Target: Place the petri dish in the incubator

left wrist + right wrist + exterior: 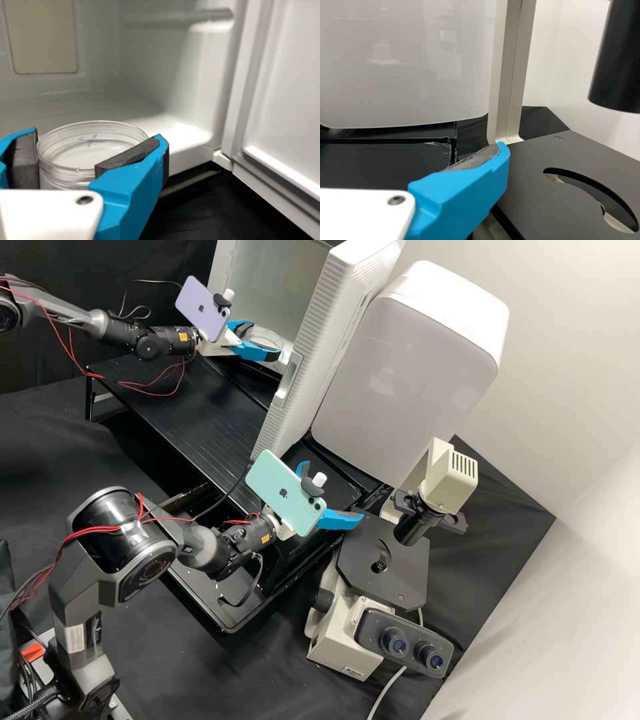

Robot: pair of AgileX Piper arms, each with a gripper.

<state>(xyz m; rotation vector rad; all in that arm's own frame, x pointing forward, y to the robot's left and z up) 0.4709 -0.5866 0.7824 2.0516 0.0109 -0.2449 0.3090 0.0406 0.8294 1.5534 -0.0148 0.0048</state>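
Toward eleven o'clock on the desk (200, 667), at the open mouth of the incubator (267, 280), we hold the dish (90, 145) clamped in our left pincer (89, 150) at the front lip; placing is under way, and next, we judge, comes easing inward, lowering and letting go.

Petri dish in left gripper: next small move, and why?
Probably ease the left gripper a little deeper into the incubator before lowering. It is shut on the petri dish just inside the open front, near the floor edge; released here, it might foul the door.
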